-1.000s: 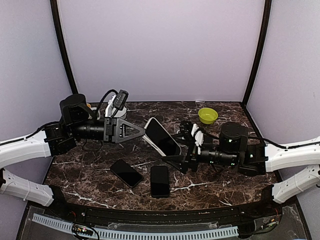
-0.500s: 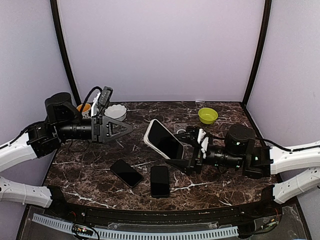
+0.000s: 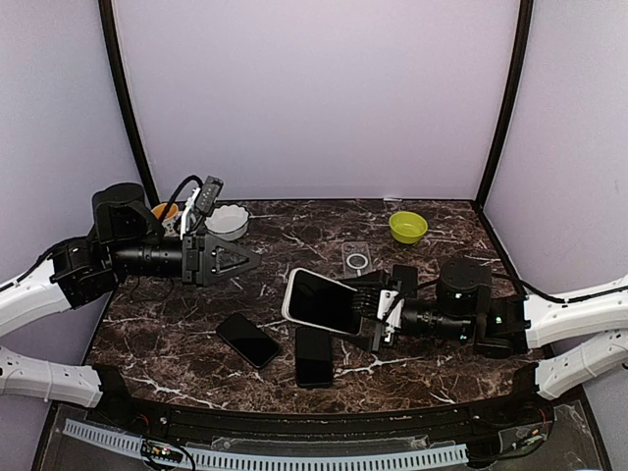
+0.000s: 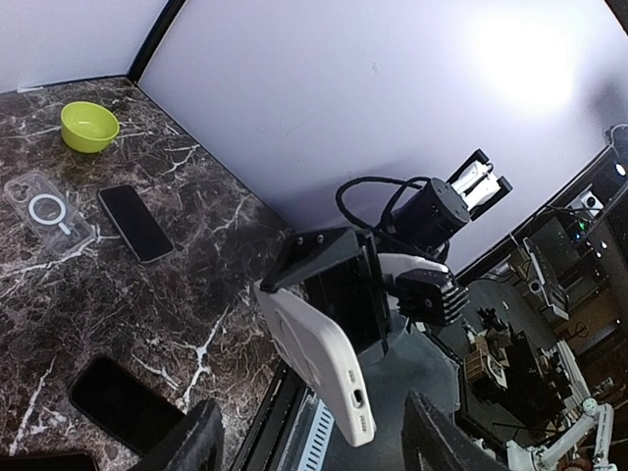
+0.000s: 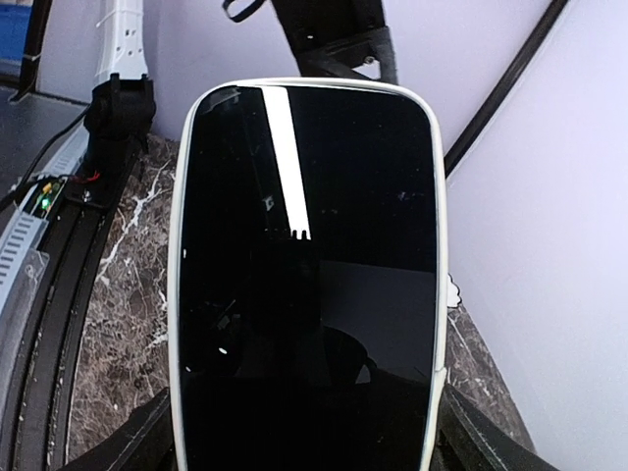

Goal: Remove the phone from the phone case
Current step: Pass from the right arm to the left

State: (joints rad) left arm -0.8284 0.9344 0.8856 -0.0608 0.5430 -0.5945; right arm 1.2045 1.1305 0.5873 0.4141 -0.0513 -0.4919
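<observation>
**A:** Where is the phone (image 5: 309,265)?

**B:** In its white case (image 4: 312,355), held up off the worktop (image 3: 304,221) near the middle, screen turned up toward the top camera.

**A:** What has hold of it?

**B:** The right end effector (image 3: 366,310). Its fingers (image 5: 137,442) clamp the case's two long edges near one end, spread as wide as the case.

**A:** And the left end effector (image 3: 242,261)?

**B:** Well apart from it, over the left side near the white bowl (image 3: 227,220). Its fingers stand wide, with nothing between them.

**A:** Anything else on the worktop?

**B:** An angled phone (image 3: 247,340) and a front phone (image 3: 314,355) lie flat near the front edge. A clear case (image 3: 358,259) lies farther back, and a green bowl (image 3: 407,227) sits at the back right.
</observation>
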